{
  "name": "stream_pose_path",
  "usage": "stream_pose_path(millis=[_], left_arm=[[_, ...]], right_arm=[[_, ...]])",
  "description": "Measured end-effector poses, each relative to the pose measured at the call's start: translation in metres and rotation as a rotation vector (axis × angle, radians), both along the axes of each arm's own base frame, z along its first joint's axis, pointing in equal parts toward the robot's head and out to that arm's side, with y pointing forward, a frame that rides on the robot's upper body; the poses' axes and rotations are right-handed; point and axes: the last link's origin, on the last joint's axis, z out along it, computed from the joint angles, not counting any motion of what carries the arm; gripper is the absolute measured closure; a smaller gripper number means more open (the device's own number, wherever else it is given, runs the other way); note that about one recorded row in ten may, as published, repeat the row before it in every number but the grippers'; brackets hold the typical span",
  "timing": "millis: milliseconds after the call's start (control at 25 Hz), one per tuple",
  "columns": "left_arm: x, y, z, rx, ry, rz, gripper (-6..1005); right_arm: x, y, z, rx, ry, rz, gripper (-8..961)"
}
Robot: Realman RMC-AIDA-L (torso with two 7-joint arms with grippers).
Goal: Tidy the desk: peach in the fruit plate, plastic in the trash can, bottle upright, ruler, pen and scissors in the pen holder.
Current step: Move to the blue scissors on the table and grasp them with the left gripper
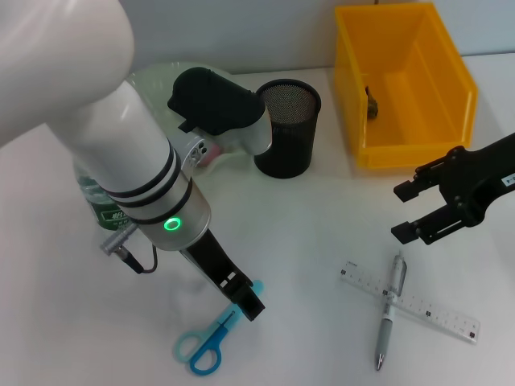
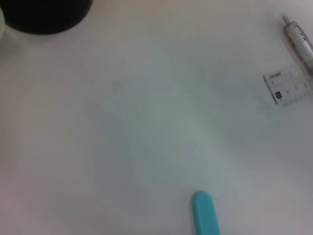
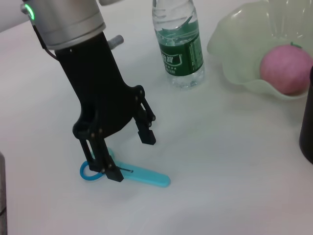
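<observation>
- I am watching the left gripper (image 3: pixel 131 156) standing over the blue scissors (image 1: pixel 211 341) on the white desk (image 1: pixel 306 322), jaws spread wide, one finger (image 3: pixel 108 166) hovering beside the blades, the other finger (image 3: pixel 145 131) hanging clear above the sheathed blades.
- The right gripper (image 1: pixel 410 211) is hovering with jaws parted and holding nothing, just in front of the yellow bin (image 1: pixel 402 80), above the pen (image 1: pixel 389 310) lying crossed over the clear ruler (image 1: pixel 410 301).
- The mesh pen holder (image 1: pixel 288 129) is standing open-mouthed near the bin, bare desk lying between it and the scissors.
- The water bottle (image 3: pixel 178 44) is standing upright beside the fruit plate (image 3: pixel 234 49), which is holding the pink peach (image 3: pixel 286 68).
</observation>
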Motion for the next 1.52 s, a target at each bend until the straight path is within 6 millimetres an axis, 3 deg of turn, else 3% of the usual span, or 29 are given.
stream_pose_path(millis=[1200,1520], left_arm=[[-0.01,-0.011,-0.014,-0.034,0.027,-0.02,185],[-0.011,-0.012,-0.014,-0.039,0.035,-0.025,342]], right_arm=[[0.002,0.0,0.0,-0.004,-0.01,0.0,192],[0.001,0.001,-0.001,-0.005,-0.01,-0.004,192]])
